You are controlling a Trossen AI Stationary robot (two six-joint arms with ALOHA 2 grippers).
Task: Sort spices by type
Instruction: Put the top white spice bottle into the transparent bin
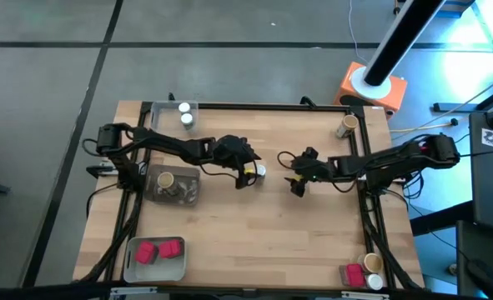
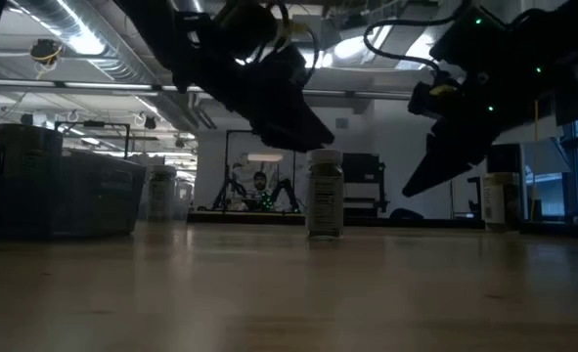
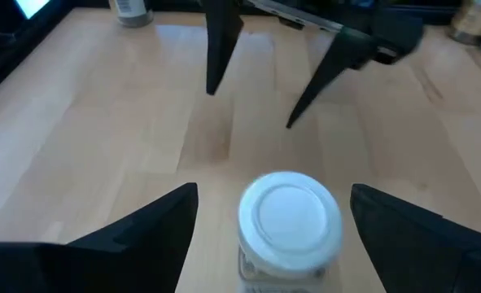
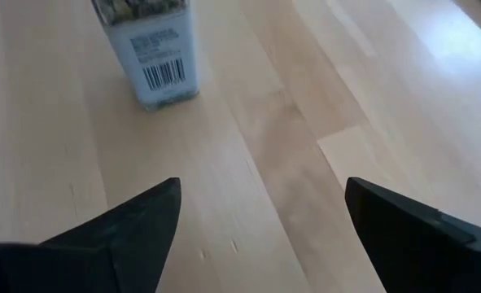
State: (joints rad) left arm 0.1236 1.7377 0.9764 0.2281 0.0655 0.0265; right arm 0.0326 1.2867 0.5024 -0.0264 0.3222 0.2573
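Wooden desk, lab room behind w/ dim ceiling lights. White-lid jar stands upright near desk centre, between the spread fingers of the left end effector, not touching either; open, holding nothing. Right end effector hovers just beside it to the right, fingers also apart, empty. Two more white-lid jars sit in tray at far left corner; tan-lid jar in mid-left tray; red boxes in near-left tray.
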